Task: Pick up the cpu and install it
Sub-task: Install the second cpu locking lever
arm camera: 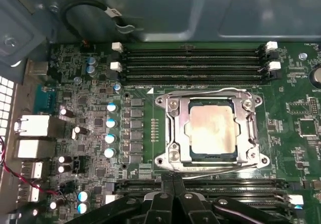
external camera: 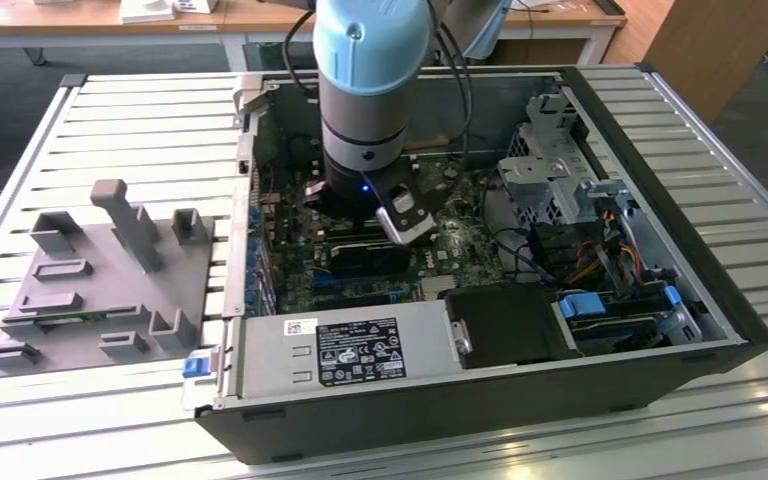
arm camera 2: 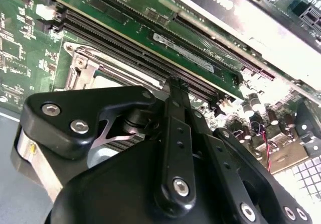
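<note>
While the gripper [arm camera: 173, 181] fingers press together, the square silvery cpu [arm camera: 209, 129] lies flat in its socket.

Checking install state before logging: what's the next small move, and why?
Probably lift the gripper straight up and away: the cpu already lies flat inside the socket frame, and the gripper is shut on nothing beside it.

The robot arm [external camera: 364, 90] is reaching down into an open computer case [external camera: 491, 250] lying on a slatted table [external camera: 117, 130], its wrist hanging over the green motherboard [external camera: 344, 265]. A grey fixture block [external camera: 97, 280] is sitting on the exterior view's left.
</note>
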You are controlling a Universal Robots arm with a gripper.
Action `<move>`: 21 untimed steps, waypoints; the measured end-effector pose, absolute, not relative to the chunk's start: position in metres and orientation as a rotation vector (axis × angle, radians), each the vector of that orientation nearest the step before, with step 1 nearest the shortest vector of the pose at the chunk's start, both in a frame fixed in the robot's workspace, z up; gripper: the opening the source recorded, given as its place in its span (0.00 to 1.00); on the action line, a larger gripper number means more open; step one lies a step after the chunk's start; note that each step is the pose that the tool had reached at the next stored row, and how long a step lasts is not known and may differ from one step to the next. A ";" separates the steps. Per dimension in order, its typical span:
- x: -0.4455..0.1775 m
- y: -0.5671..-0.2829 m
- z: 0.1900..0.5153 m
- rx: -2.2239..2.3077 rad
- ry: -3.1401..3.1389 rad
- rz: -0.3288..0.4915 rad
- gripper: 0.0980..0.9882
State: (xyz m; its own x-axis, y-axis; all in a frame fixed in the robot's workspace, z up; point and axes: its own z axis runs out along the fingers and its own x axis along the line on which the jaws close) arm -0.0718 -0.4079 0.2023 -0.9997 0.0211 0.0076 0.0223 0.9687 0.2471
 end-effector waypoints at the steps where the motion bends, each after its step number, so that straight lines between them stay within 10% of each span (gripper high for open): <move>1: -0.072 -0.408 0.202 -0.034 -3.112 -0.394 0.01; 21: -0.077 -0.401 0.193 -0.034 -3.106 -0.436 0.01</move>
State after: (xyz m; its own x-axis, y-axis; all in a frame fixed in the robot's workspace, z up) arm -0.0775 -0.4014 0.1929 -0.9997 0.0209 0.0082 0.0223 0.9612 0.2751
